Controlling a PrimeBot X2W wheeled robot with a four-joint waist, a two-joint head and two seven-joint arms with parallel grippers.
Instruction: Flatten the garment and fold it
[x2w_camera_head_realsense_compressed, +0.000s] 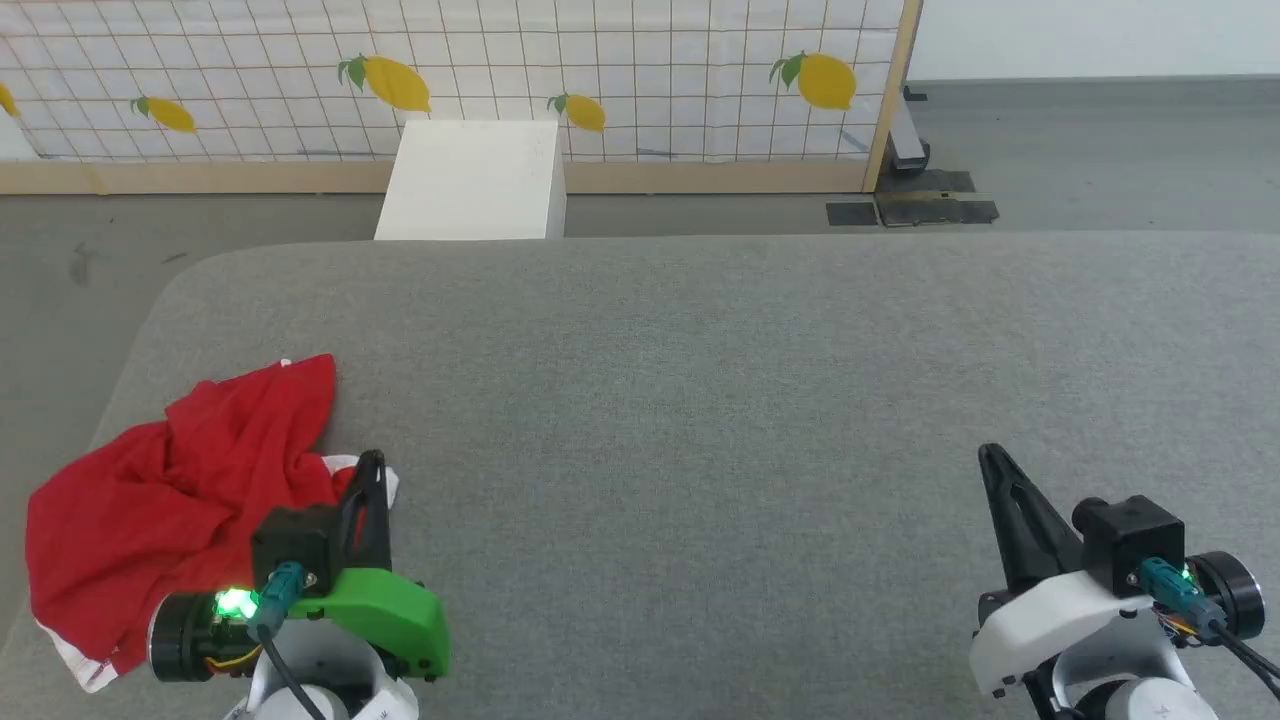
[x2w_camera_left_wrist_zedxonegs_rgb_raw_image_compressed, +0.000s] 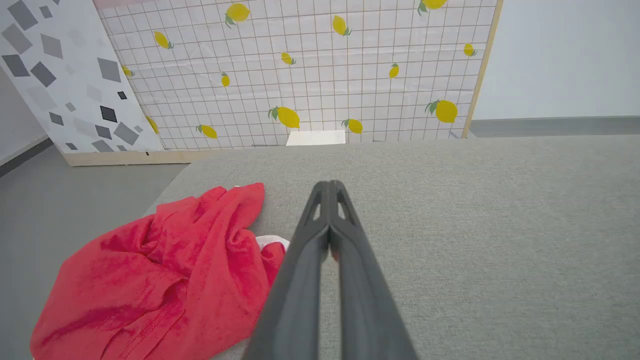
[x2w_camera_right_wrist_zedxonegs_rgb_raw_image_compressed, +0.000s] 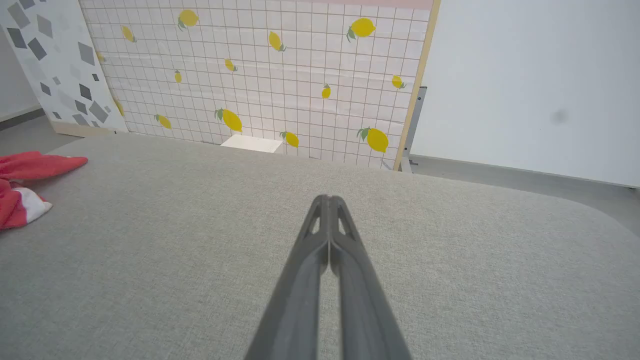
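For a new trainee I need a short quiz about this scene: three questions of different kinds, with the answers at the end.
1. True or false: the garment lies flat and spread out on the grey surface.
2. Which gripper is nearer to the garment? A: the left gripper. B: the right gripper.
3. Fill in the missing word: the jaws of both grippers are ____.

Key: 1 false, it lies crumpled in a heap near the left edge. 2 A. 3 shut.
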